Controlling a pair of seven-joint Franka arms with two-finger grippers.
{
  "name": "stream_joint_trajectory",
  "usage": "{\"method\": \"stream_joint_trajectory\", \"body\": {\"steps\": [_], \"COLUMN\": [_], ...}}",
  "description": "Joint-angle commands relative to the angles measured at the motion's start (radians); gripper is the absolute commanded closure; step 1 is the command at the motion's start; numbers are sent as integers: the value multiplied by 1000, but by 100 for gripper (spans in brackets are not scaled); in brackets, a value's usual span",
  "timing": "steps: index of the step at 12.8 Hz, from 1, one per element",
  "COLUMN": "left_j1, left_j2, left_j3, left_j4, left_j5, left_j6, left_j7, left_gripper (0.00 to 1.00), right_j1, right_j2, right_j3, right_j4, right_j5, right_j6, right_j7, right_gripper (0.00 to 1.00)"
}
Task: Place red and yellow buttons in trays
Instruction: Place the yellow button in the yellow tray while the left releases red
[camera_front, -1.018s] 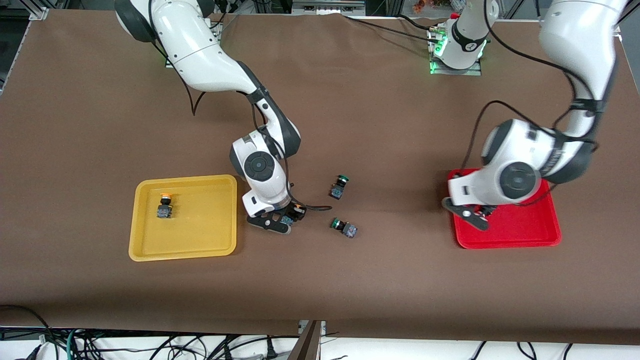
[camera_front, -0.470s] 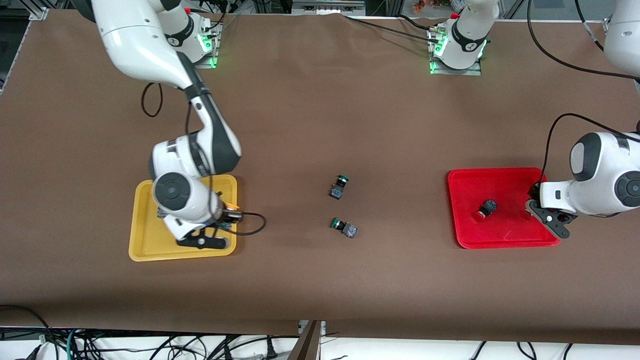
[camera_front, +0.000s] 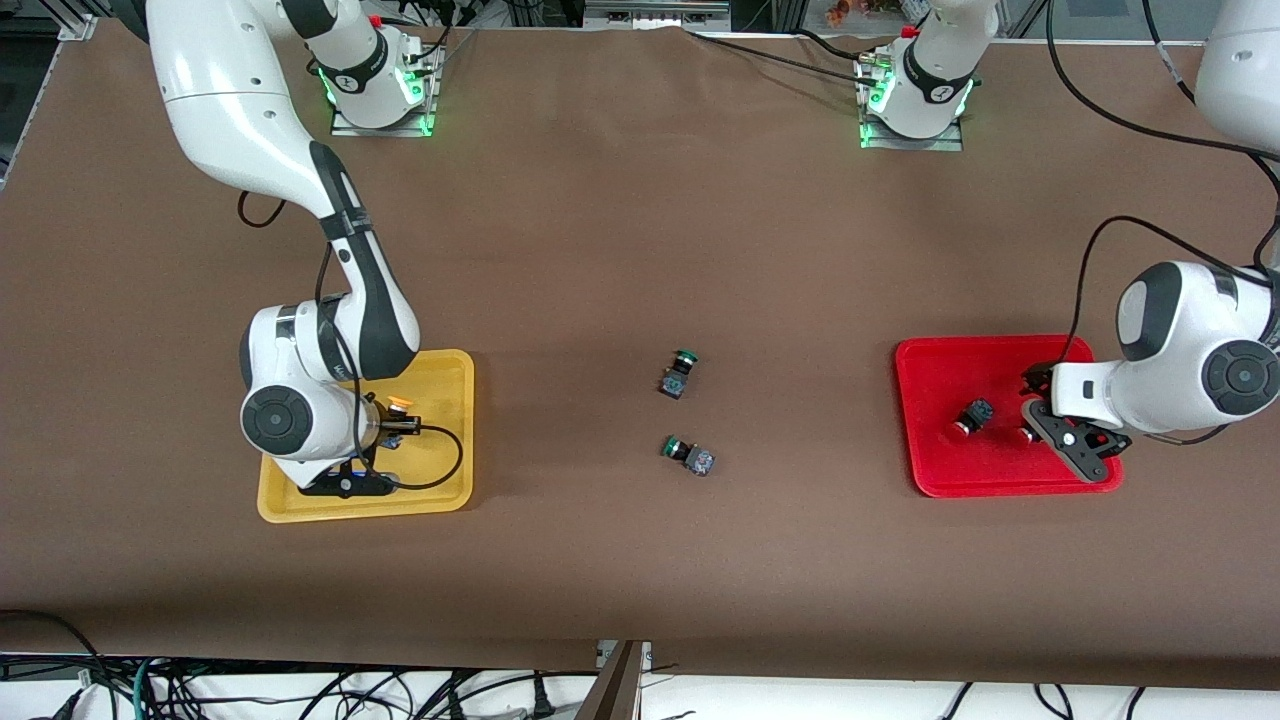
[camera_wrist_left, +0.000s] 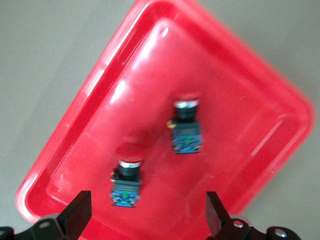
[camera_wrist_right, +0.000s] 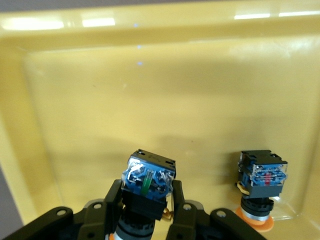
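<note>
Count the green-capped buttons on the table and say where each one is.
2. Both lie on the bare table between the trays: one green button farther from the front camera, the other green button nearer to it. None shows in either tray.

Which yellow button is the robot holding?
The one with its blue body pinched between the right gripper jaws, over the yellow tray. The other yellow button lies alone in the tray, orange cap away from the front camera.

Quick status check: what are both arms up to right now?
Right tool shut on a yellow button over yellow tray. Left tool open over red tray, two red buttons inside. Nothing blocking.
</note>
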Motion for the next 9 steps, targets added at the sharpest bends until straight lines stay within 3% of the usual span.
{"method": "stream_joint_trajectory", "body": {"steps": [1, 2, 3, 4, 7, 9], "left_j1": [-5, -8, -26, -66, -198, -281], "left_j2": [-65, -65, -65, -65, -110, -176], "left_j3": [-115, -156, -191, -201, -161, -47], "left_j4": [29, 57, 83, 115, 163, 178], "left_j5": [-23, -23, -11, -11, -8, -45], "left_j6": [-165, -219, -270, -322, -375, -373], "left_j7": [-246, -347, -440, -528, -674, -672], "left_gripper": [0, 0, 0, 0, 0, 0], "right_j1": [6, 6, 6, 6, 6, 5], "right_j2": [-19, -21, -21, -31, -137, -209], "right_j3": [7, 7, 8, 8, 4, -2], "right_j4": [-83, -97, -94, -85, -58, -13], "right_j5": [17, 17, 15, 15, 12, 2], "right_j6": [65, 88, 90, 78, -64, -245], "right_j7": [-15, -15, -15, -18, -32, -74], "right_gripper": [100, 82, 13, 0, 0, 0]}}
